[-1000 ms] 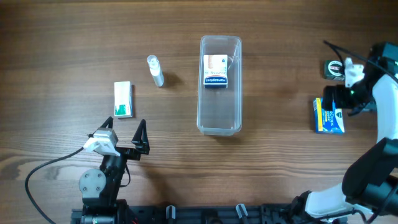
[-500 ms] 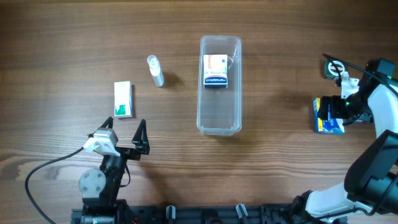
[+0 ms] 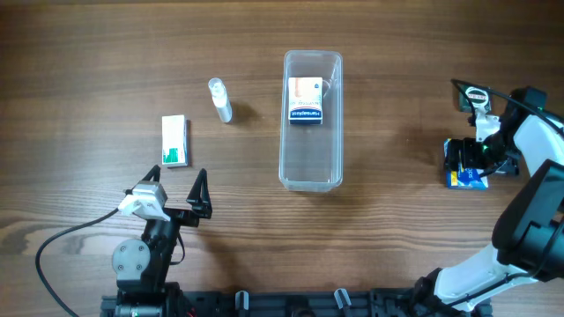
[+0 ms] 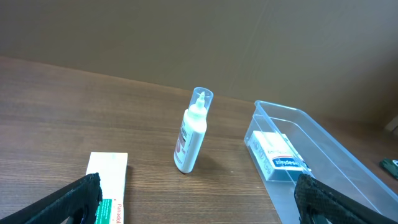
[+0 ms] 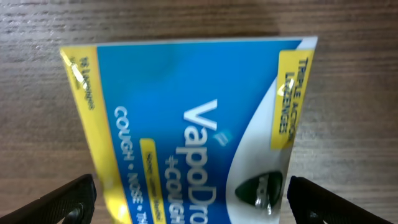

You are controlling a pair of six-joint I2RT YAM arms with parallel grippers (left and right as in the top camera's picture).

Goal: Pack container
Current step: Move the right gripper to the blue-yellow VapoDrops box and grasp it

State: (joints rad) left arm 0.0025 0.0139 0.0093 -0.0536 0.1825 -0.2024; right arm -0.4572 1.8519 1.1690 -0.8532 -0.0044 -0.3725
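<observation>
Reaching for the lozenge box [image 3: 465,179] is the step I judge to be in hand. My right gripper [image 3: 467,158] hangs directly over it at the right edge of the table [image 3: 397,53], well apart from the container [image 3: 310,176]. From the right wrist camera the lozenge box [image 5: 186,124] fills nearly the whole view, lying flat with its blue and yellow face up. The right gripper [image 5: 196,202] has its jaws spread wide, one tip off each lower corner, so it straddles the box and grips nothing. I cannot tell whether the pads touch its sides yet.

The container sits mid-table with one carton [image 3: 305,101] already lying flat at its far end, and the rest of the floor looks bare.

My left gripper [image 3: 176,187] is parked near the front edge, jaws wide and empty. Its camera looks out at the bottle [image 4: 193,140], the green box [image 4: 109,196] and the container [image 4: 311,162], none of them within its reach as it sits.

Next, I reckon, I need to settle lower until the fingers bracket the box's sides, close squarely, lift clear of the table, then carry it left to the container's near end. The box sits slightly askew between the tips, so a small wrist turn first should stop it pivoting as I close.
</observation>
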